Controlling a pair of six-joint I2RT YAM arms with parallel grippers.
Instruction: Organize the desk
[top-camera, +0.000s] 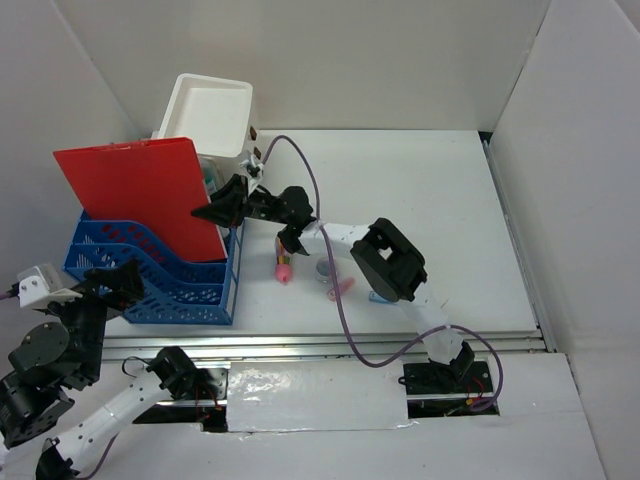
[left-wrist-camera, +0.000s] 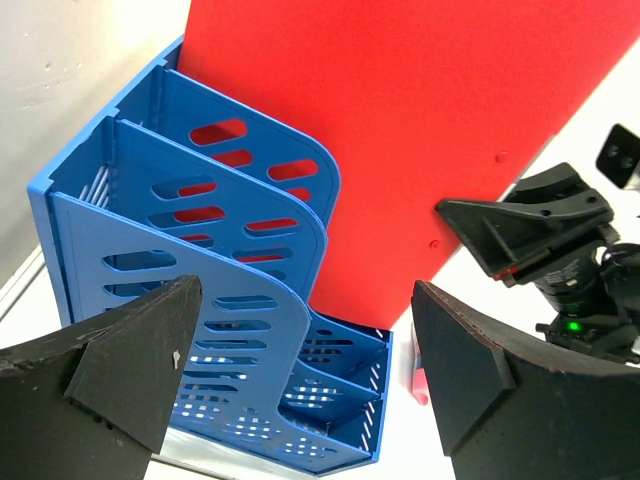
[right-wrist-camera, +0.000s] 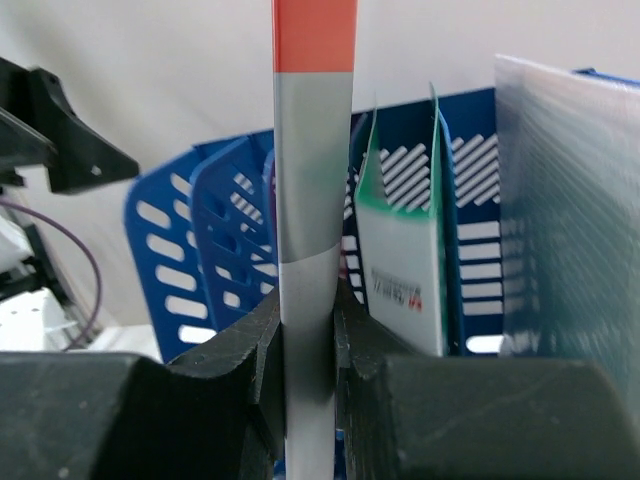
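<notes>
The white desk holds a blue file rack at the left, with a red folder standing tilted in a middle slot. My right gripper is shut on the folder's right edge; in the right wrist view the folder shows edge-on between the closed fingers. My left gripper is open and empty, just in front of the rack's near left corner. In the left wrist view the rack and folder fill the gap between the spread jaws.
A white open-top box stands behind the rack. A pink marker, a small round piece, a pink item and a blue bit lie mid-desk. A green-white booklet and a translucent sheet stand in the rack.
</notes>
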